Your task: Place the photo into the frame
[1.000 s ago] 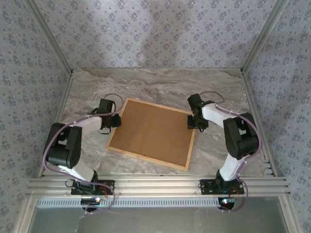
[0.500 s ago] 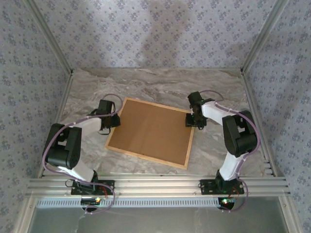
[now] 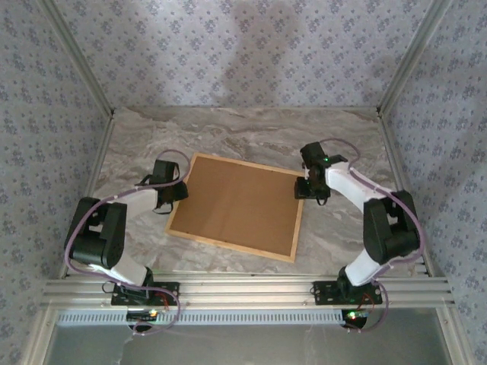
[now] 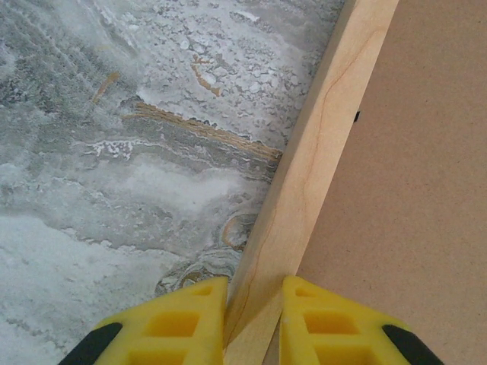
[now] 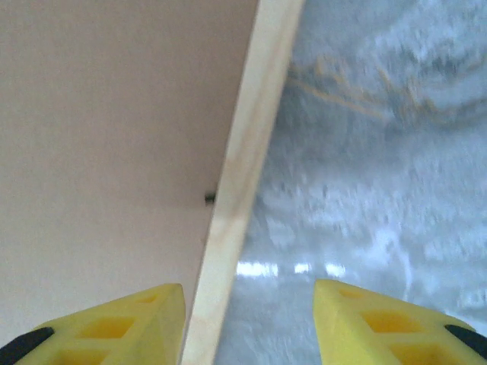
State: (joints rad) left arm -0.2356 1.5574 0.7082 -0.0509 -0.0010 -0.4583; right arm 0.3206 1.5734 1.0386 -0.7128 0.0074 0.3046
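Tan wooden frame (image 4: pixel 304 175), thin rail tight in left hand (image 4: pixel 253 285); right hand (image 5: pixel 251 293) half-open, empty.

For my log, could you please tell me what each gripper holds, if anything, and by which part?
The left gripper clamps the frame by its left rail; right gripper stands open astride the right rail, holding nothing.

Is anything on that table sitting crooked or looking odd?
The frame lies askew, turned against the edges of the table, with its brown backing board facing up. The left fingers pinch its left rail; the right fingers stand open astride the right rail. No damage shows.
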